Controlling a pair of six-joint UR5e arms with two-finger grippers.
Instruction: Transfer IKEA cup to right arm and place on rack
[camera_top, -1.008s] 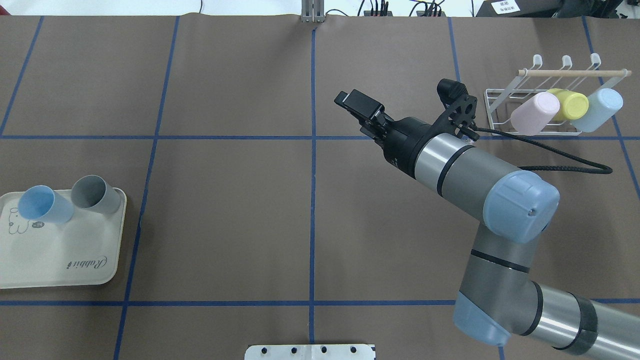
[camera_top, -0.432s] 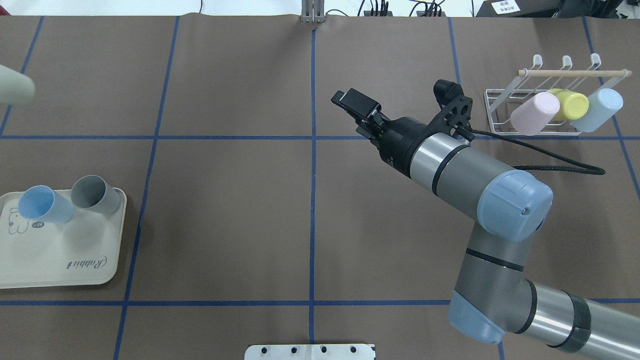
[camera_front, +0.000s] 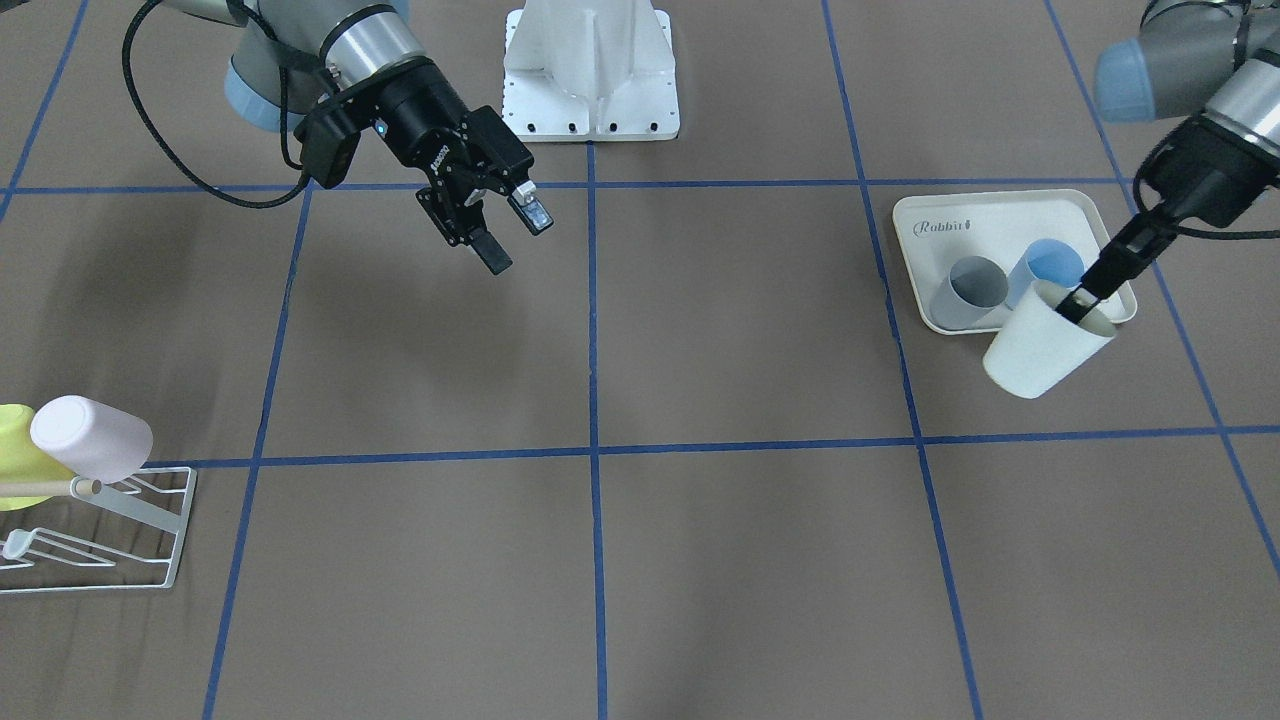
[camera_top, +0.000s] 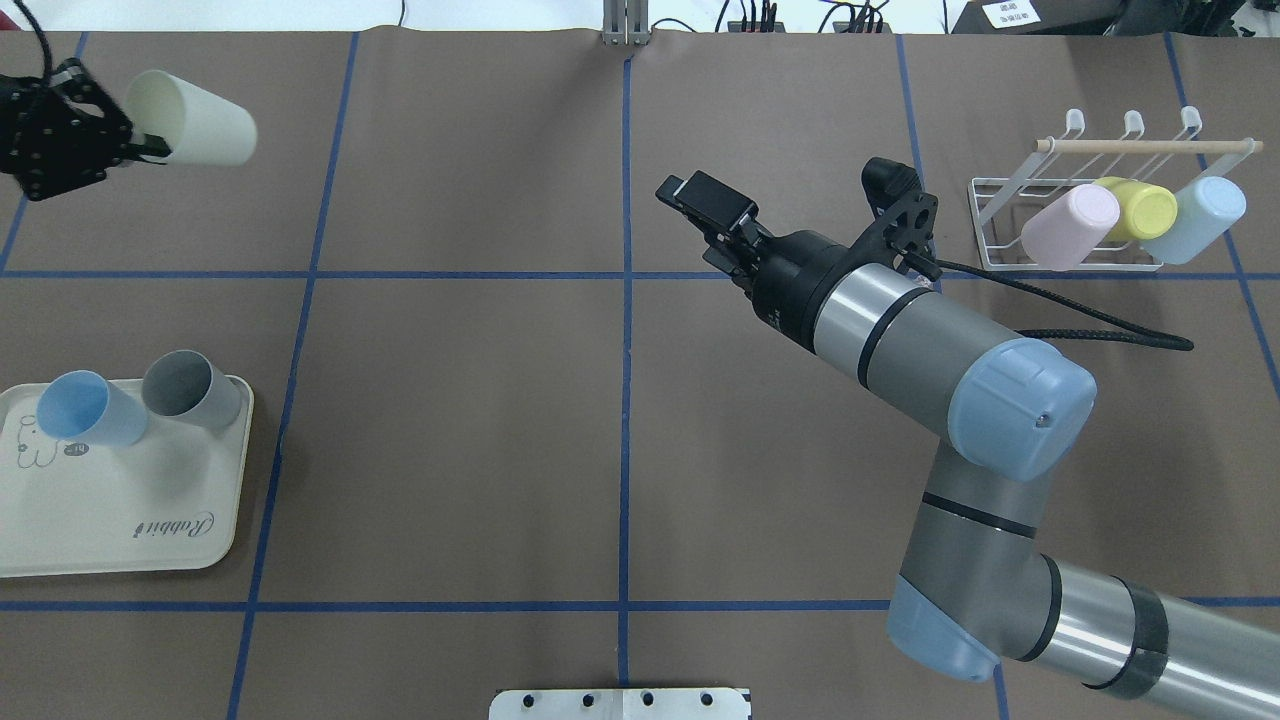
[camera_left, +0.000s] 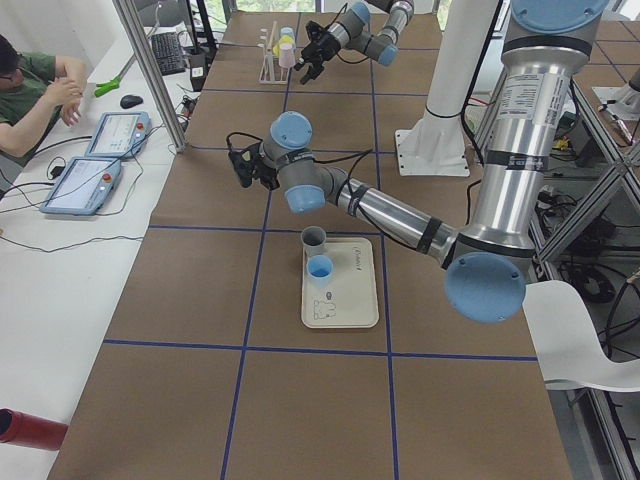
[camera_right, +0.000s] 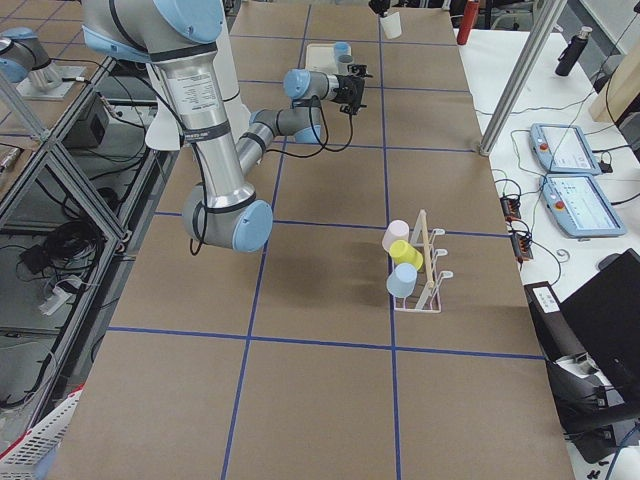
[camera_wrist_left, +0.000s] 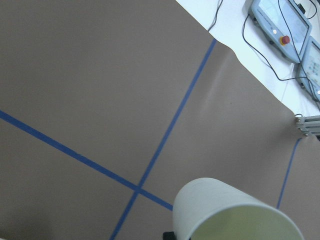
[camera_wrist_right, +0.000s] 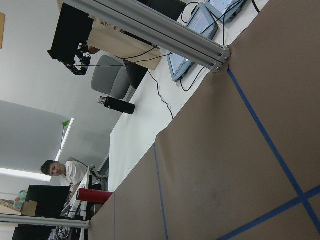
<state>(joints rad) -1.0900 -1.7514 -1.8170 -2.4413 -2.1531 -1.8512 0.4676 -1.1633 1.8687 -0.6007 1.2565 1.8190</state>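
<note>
My left pincer (camera_front: 1085, 300) is pinched on the rim of the cream IKEA cup (camera_front: 1045, 345), one finger inside. It carries the cup in the air at the far left of the desk (camera_top: 450, 450), beyond the rabbit tray (camera_top: 120, 520). The right pincer (camera_front: 512, 238) hangs spread wide with nothing in it, well apart. I worry that this thin rim hold lets the cup swing or slip at hand-over, or that fingers clash. Mid-desk gives open room; the rack (camera_top: 985, 200), near the right edge, already carries three cups.
</note>
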